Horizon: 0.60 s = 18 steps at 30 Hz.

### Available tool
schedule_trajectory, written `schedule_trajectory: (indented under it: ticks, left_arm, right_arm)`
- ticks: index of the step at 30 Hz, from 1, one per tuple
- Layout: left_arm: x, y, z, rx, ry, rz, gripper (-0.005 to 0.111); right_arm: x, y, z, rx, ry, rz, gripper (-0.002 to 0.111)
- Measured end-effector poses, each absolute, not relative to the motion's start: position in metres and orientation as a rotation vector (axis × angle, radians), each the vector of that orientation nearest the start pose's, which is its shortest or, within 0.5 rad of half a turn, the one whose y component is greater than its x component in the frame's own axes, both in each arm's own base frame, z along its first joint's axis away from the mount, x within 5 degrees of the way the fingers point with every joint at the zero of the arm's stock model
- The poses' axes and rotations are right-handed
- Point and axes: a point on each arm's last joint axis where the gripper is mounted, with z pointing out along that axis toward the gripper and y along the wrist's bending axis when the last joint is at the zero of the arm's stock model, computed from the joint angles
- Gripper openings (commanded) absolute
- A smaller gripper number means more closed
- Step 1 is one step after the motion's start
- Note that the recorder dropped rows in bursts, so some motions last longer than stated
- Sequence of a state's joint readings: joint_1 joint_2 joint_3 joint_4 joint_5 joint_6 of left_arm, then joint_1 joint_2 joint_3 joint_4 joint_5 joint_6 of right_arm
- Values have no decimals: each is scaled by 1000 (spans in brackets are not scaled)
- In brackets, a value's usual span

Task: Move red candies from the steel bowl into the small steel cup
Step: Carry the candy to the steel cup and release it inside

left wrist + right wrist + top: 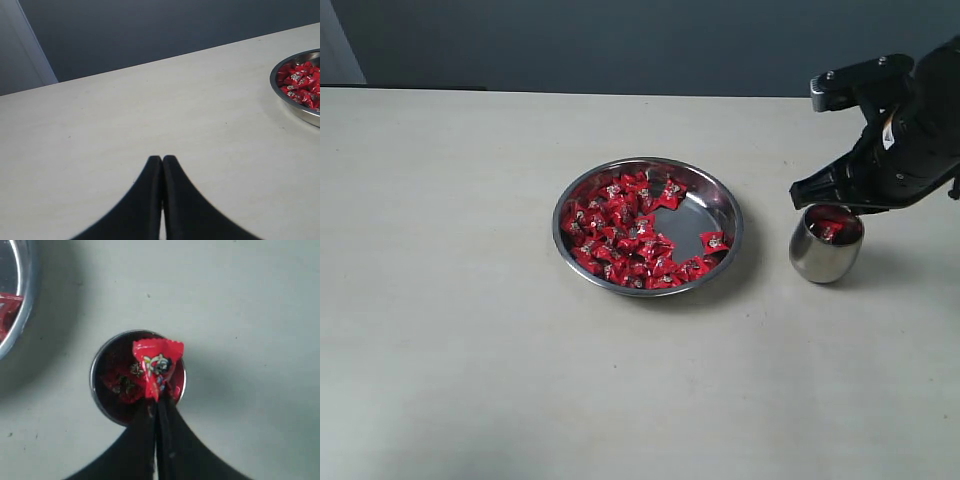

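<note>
The steel bowl [720, 205] sits mid-table with many red candies [625, 230] heaped in its left and front part. To its right stands the small steel cup [823, 258], with red candies [830, 226] inside. My right gripper [157, 401] hangs just above the cup's mouth, shut on one red candy [156, 363] pinched by a corner, over the cup [100, 395]. My left gripper [162, 159] is shut and empty above bare table, well to the left of the bowl [300, 114]; it is outside the exterior view.
A pale table [450, 330] runs under everything, its far edge meeting a dark grey wall [620, 40]. The bowl's rim [25, 305] shows at the edge of the right wrist view, a short gap from the cup.
</note>
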<state>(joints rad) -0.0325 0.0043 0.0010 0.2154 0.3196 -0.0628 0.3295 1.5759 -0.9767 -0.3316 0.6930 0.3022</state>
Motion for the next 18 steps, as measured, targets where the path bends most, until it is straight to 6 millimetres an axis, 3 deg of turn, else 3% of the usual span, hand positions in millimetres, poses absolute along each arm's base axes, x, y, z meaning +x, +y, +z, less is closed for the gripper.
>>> schedule_trajectory:
  ticks: [12, 18]
  left_arm:
    - [54, 4, 184, 109, 1800, 139, 0]
    - [54, 4, 184, 109, 1800, 139, 0]
  right_arm:
    - [298, 74, 216, -350, 2689, -144, -1]
    - [301, 75, 204, -374, 2727, -150, 21]
